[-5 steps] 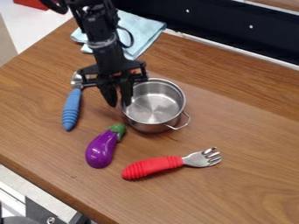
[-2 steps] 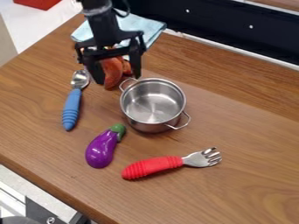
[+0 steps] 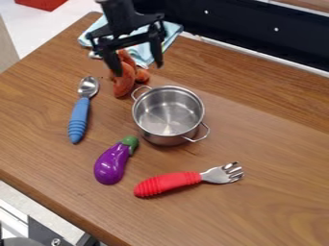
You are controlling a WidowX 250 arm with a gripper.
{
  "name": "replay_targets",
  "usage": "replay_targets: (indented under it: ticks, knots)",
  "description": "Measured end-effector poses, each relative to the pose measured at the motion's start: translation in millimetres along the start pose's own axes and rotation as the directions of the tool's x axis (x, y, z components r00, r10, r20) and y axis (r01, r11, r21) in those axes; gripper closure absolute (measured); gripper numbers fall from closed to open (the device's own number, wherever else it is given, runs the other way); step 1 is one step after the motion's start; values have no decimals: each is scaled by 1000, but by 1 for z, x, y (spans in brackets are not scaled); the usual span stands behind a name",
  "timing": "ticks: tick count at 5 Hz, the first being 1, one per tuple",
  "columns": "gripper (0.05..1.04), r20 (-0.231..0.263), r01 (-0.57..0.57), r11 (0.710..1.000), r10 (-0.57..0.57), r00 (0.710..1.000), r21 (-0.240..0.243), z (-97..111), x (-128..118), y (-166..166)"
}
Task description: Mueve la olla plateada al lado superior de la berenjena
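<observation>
a wood-grained desk point(image 3: 263, 113) runs slantwise through the view, with a dark panel point(image 3: 225, 25) behind it. the black arm point(image 3: 117, 13) comes in from the top edge, upper part cut off, its gripper point(image 3: 137, 68) angled down over the desk's far left area. the fingers point(image 3: 156, 51) are spread wide, holding nothing. behind them lies a pale blue cloth point(image 3: 170, 31), partly hidden. the silver pot point(image 3: 168, 113) stands upright, up and to the right of the eggplant point(image 3: 110, 166), near but apart. a red-handled fork point(image 3: 164, 184) lies below the pot; a blue-handled spoon point(image 3: 78, 120) lies to its left. an orange thing point(image 3: 124, 85), partly covered by one finger, is hard to identify.
</observation>
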State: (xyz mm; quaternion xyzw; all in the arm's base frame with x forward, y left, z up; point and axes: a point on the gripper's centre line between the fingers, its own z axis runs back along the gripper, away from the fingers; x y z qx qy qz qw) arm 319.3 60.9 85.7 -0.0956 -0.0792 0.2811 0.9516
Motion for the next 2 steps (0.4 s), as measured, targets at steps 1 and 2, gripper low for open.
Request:
replay_targets:
  ticks: [1, 2]
  knots:
    - [85, 87, -49, 999, 49, 995, 4, -2, 9, -12]
    - [85, 119, -78, 997, 76, 990, 15, -7, 21, -23]
